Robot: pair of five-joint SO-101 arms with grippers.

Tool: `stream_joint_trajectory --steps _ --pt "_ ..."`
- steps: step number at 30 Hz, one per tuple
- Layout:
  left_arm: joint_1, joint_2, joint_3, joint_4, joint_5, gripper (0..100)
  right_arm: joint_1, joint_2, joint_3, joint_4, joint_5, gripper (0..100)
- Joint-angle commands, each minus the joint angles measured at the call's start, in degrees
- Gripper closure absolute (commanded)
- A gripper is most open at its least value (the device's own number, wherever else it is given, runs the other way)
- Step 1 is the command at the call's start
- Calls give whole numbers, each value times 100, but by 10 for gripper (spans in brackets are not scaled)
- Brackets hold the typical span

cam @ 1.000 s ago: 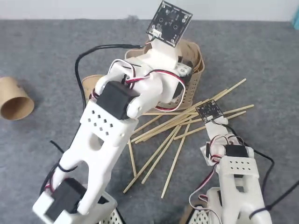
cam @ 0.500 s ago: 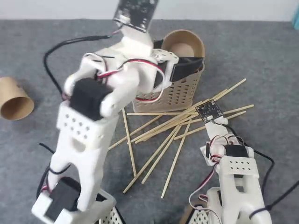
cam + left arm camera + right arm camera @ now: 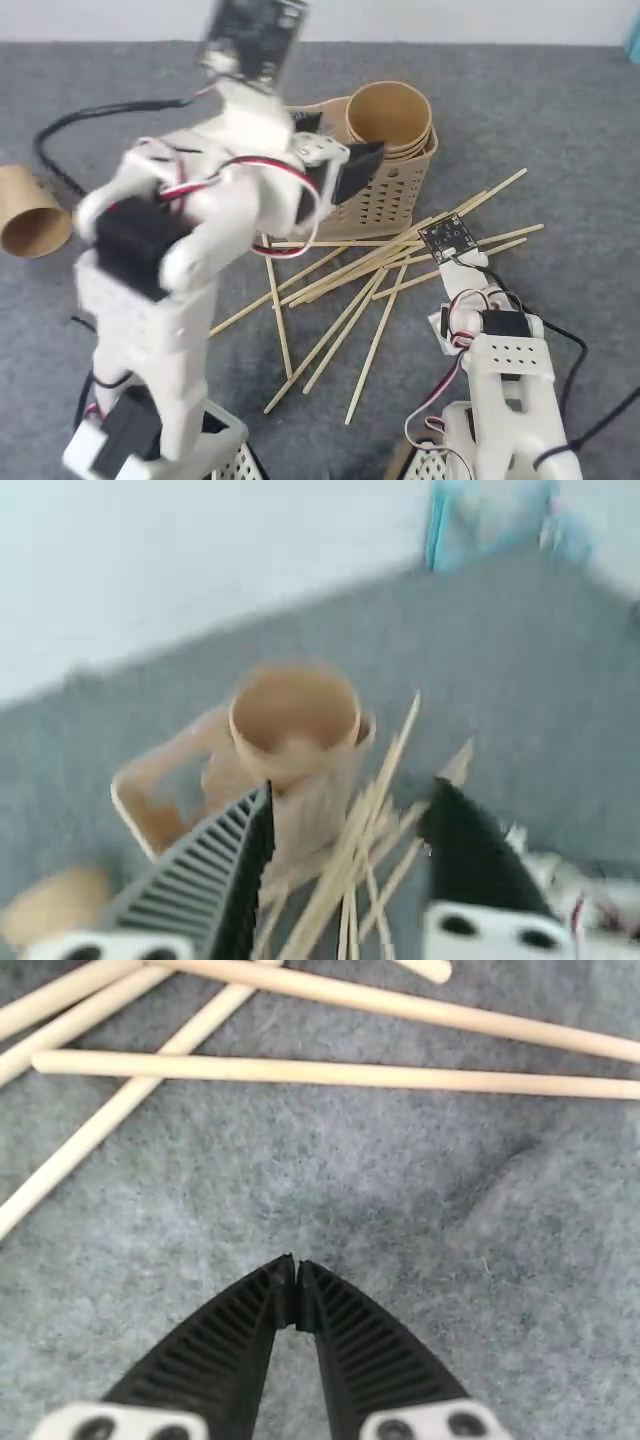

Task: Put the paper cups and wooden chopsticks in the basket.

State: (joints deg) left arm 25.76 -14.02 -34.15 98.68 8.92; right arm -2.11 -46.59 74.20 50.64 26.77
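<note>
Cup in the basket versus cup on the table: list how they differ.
The cup in the basket stands upright, mouth up; the cup on the table lies on its side. The cup in the basket sits nested in other cups inside the basket; the cup on the table lies alone on the grey table, well apart from the basket. Both are brown paper and look empty.

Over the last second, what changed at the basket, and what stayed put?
The left gripper let go of the paper cup, which now stands in the basket, and drew back toward the left with its fingers open. The right gripper stayed shut, low over the table. The wooden chopsticks stayed scattered there, and the second paper cup still lies at the left edge.
</note>
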Motion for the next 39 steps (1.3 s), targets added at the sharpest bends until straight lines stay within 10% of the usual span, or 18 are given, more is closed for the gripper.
stream_joint_trajectory --steps 1,8,31,39 --pt "114 -422 866 -202 -62 984 -31 -145 -35 22 44 991" --pt "-536 -1152 2598 -1178 -62 987 -22 -145 -35 22 44 991" --pt "-5635 -1319 6114 -3754 -88 987 -48 -145 -35 13 44 991" --pt "-6602 -2470 8163 -5609 -1785 987 -57 -145 -35 22 44 991"
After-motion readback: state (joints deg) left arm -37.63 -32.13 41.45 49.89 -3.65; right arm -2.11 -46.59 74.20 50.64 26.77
